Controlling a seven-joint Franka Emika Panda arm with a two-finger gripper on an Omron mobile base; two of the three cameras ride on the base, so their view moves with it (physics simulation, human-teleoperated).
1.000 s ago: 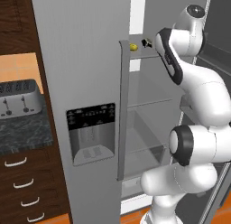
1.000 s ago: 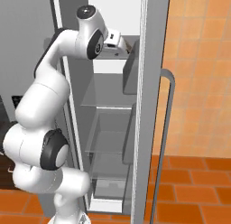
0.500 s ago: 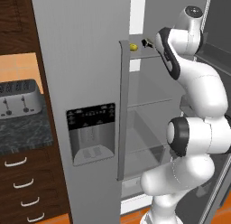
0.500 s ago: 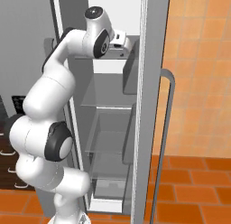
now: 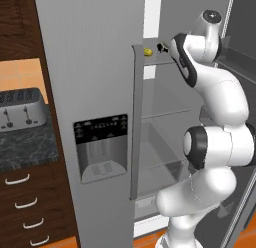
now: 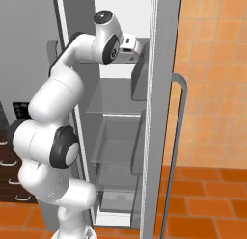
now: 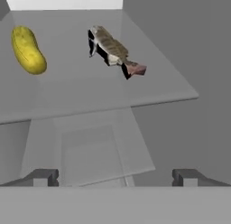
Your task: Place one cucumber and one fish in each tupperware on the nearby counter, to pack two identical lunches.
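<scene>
A yellow-green cucumber (image 7: 28, 50) lies on the glass top shelf of the open fridge, at the upper left of the hand view. A slim grey-brown fish (image 7: 113, 51) lies on the same shelf just right of it, tail toward the shelf's front edge. My gripper (image 7: 115, 177) hovers in front of the shelf edge, open, with nothing between its fingertips (image 7: 43, 177). In the left base view the cucumber (image 5: 148, 52) shows as a yellow spot on the shelf, just left of my gripper (image 5: 162, 47). The counter (image 5: 25, 147) is at the left. The tupperware is out of view.
The grey fridge door (image 5: 90, 92) with its dispenser panel and long handle stands between the arm and the counter. A silver toaster (image 5: 20, 108) sits on the counter above drawers (image 5: 20, 202). The other fridge door (image 6: 164, 112) stands close on the arm's right.
The hand has edged a little deeper toward the top shelf as the arm's upper joints turned. Cucumber, fish and open jaws are unchanged.
</scene>
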